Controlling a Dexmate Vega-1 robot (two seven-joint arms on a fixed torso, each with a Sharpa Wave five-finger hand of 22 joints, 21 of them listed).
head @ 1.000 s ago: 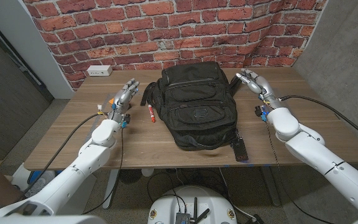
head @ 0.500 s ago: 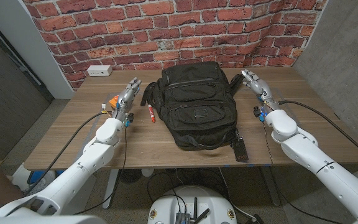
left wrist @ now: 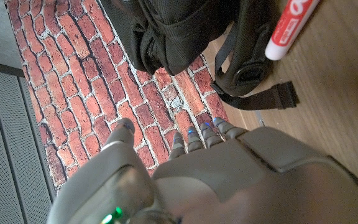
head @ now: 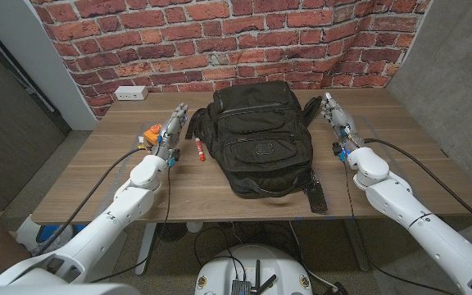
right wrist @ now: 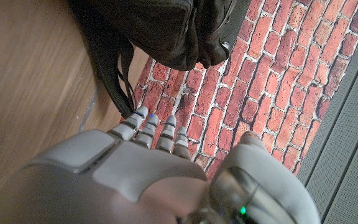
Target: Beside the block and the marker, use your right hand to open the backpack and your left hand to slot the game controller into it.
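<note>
Both hands hold nothing, fingers straight: the left hand (head: pixel 173 124) beside the red marker (head: pixel 197 148), the right hand (head: pixel 334 114) by the backpack (head: pixel 259 135), which lies lengthwise toward the brick wall (head: pixel 220 37). An orange block (head: pixel 152 130) sits beside the left hand.

No word or number can be read; the marker (left wrist: pixel 289 26) bears large white characters on its red barrel — cut off by the frame and illegible; the backpack (head: pixel 260 138) carries a small front emblem (head: pixel 263 149) — too small to read.
</note>
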